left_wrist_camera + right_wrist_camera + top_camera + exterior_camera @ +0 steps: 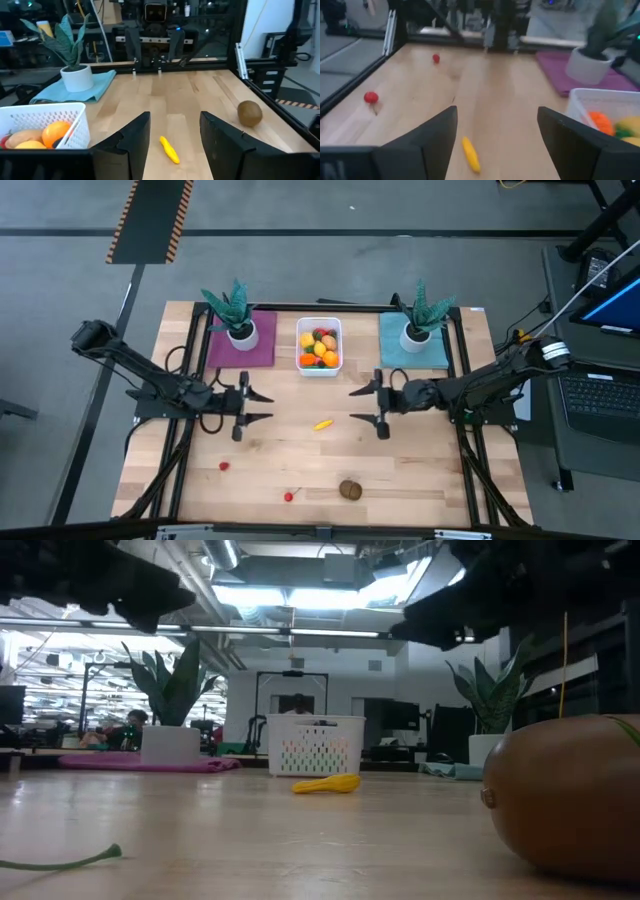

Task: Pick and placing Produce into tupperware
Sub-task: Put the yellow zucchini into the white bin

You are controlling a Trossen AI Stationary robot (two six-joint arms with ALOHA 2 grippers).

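Kiwi (570, 795) closest; banana (322, 424) lengthwise between 2 empty, open-jawed grippers.

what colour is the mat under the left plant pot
Purple, clearest in the high view; the other pot's mat is teal.

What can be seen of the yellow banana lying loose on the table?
The banana is a small, slim, bright yellow toy, smooth like plastic, slightly curved with tapered ends. It lies flat and alone on the bare wooden table, just in front of the white tub, in the gap between the two facing grippers. Nothing touches it: the left gripper and right gripper both stand open and empty above the table on either side.
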